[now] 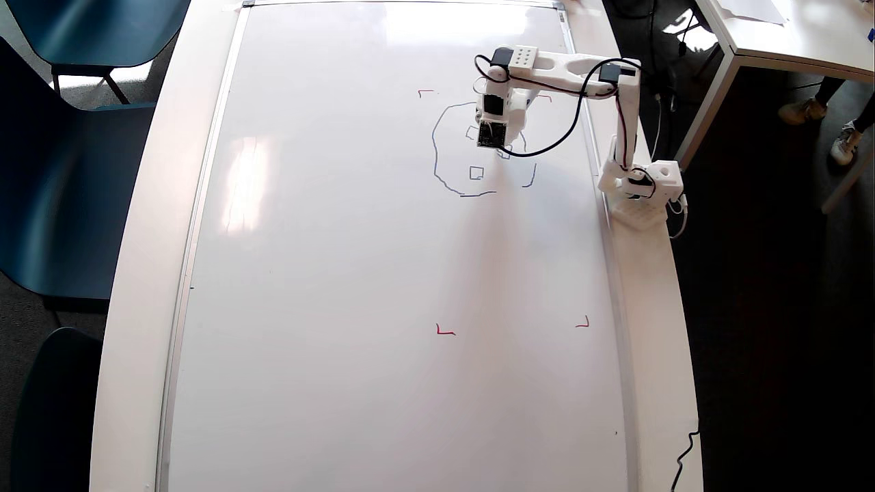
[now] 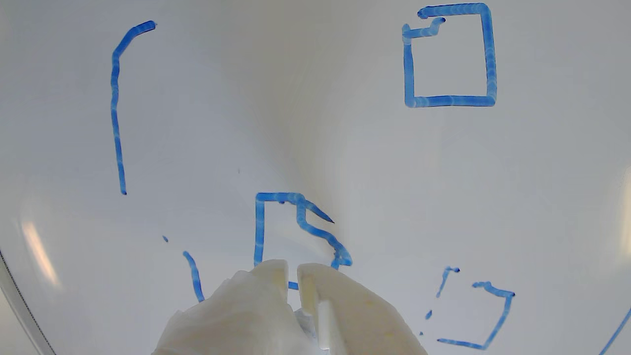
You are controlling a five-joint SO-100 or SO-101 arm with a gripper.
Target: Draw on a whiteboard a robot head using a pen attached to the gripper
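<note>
Wrist view: we see the white plastic gripper (image 2: 292, 271) with fingers nearly closed, narrow slit between; grip on anything unclear. Tips sit over a blue-outlined square of the robot head drawing (image 2: 296, 227) on the glossy white whiteboard (image 2: 345, 158).

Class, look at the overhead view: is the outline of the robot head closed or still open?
Open: the robot head outline has gaps at lower right on the whiteboard.

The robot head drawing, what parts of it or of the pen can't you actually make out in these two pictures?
- Overhead view: the gripper covers the upper right of the robot head, so the squares there are partly hidden.
- Overhead view: the pen is not visible; the arm hides it.
- Wrist view: the fingers cover the bottom of the nearest square; no pen tip shows, so contact with the whiteboard is unclear.
- Wrist view: the outline is cut off by the picture edges.
</note>
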